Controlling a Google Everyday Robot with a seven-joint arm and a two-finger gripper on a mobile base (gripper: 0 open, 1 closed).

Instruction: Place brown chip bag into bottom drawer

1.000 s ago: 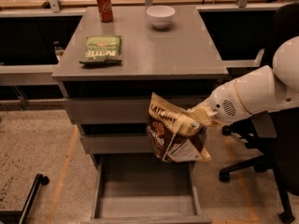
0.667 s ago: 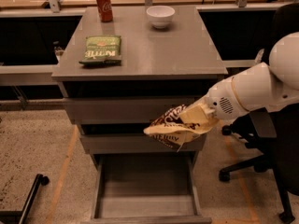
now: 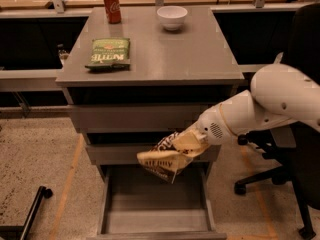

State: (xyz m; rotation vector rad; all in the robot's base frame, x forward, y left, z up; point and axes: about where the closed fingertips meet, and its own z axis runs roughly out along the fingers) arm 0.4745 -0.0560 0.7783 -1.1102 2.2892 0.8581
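Gripper [image 3: 187, 142] at the tip of the white arm [image 3: 260, 109] hangs in front of the grey cabinet, level with the middle drawer [image 3: 117, 153] and toward its 3 o'clock end. Its fingers [image 3: 195, 135] are clenched on the brown chip bag [image 3: 159, 162]. The bag is held in the air, tipped over on its side, with its cream part nearest the fingers, its dark part above and its free end pointing toward 8 o'clock; white lettering shows on the face turned to the camera. The bag touches no surface. Directly beneath it, at 6 o'clock, the bottom drawer [image 3: 150, 216] is pulled out toward the camera, and its bare grey floor is visible. The bag hangs over the back half of the drawer, right of centre. The top drawer [image 3: 135, 117] and the middle drawer are both closed. On the counter [image 3: 190, 51] above, a green chip bag [image 3: 108, 53] lies flat near the 9 o'clock edge. A red cola can [image 3: 112, 6] stands upright at the far 11 o'clock corner, and a white bowl [image 3: 172, 17] sits near 12 o'clock; the three are well apart from one another. A black office chair [image 3: 300, 154] stands at 3 o'clock from the cabinet, partly behind the arm, on the speckled floor [image 3: 35, 154].
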